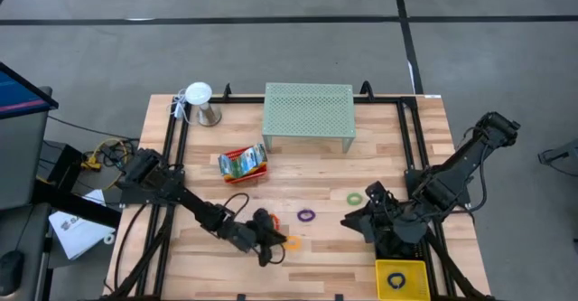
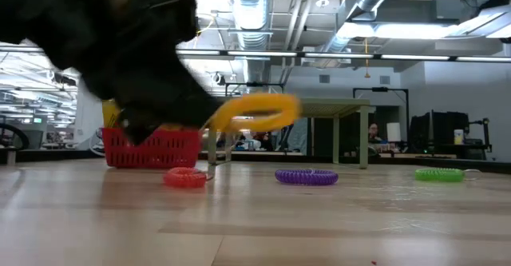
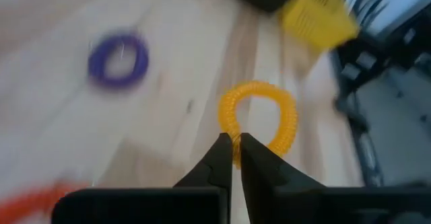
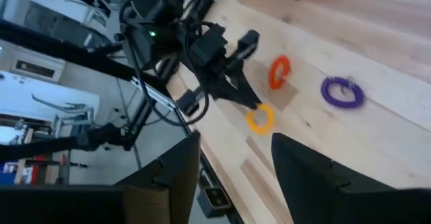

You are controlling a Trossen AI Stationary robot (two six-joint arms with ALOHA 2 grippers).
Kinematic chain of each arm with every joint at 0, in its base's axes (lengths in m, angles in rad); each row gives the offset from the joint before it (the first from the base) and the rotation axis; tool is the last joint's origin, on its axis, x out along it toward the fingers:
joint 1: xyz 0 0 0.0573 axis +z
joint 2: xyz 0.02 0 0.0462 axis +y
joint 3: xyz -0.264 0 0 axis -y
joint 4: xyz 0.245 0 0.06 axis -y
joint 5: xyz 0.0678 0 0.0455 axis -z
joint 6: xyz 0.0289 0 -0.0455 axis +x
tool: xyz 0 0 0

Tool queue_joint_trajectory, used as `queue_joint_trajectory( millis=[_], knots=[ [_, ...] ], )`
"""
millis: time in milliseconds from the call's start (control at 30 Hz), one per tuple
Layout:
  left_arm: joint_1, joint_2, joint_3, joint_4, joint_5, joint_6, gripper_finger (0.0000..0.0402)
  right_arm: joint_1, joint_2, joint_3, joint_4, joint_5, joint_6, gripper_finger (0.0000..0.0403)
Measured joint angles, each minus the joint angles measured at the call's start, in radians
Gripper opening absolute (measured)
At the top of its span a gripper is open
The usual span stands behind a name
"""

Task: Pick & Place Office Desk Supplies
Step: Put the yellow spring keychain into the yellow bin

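My left gripper (image 1: 274,243) is near the table's front, left of centre, shut on a yellow coiled elastic loop (image 3: 258,120). The low view shows this loop (image 2: 255,110) above the tabletop. A purple loop (image 1: 307,215), a green loop (image 1: 354,198) and a red-orange loop (image 2: 185,176) lie flat on the wood. Farther back, a red tray (image 1: 244,164) holds green and yellow packs. My right gripper (image 4: 236,183) hovers open at the front right with nothing between its fingers. My left gripper pinches the yellow loop's coil on the side nearest the gripper (image 3: 236,143) between its two fingertips (image 3: 221,158). The fingers slant down from the table's left. The loop sticks out ahead of them, roughly level and lifted clear of the table.
A mint-green mesh shelf (image 1: 308,111) stands at the back centre, with a white-topped stand (image 1: 200,102) to its left. A yellow tray (image 1: 402,278) holding a dark loop sits at the front right, below my right arm. Bare wood lies between the loops.
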Motion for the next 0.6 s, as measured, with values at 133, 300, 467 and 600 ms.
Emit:
queue_joint_trajectory(
  millis=[133, 300, 467, 600],
  knots=[
    [0.044, 0.000, 0.059, 0.032, -0.001, 0.066, 0.0004, -0.023, 0.000, 0.000, 0.007, 0.000, 0.005, 0.0179],
    [0.093, -0.001, 0.176, 0.036, 0.001, 0.182, 0.0004, -0.047, 0.000, 0.000, 0.007, -0.002, 0.024, 0.0194],
    [0.131, -0.003, 0.283, 0.039, 0.004, 0.279, 0.0004, -0.060, 0.000, -0.020, 0.042, -0.031, 0.033, 0.0218],
    [0.150, -0.003, 0.344, 0.037, 0.006, 0.336, 0.0004, -0.061, 0.000, -0.039, 0.084, -0.044, 0.033, 0.0232]
  ],
)
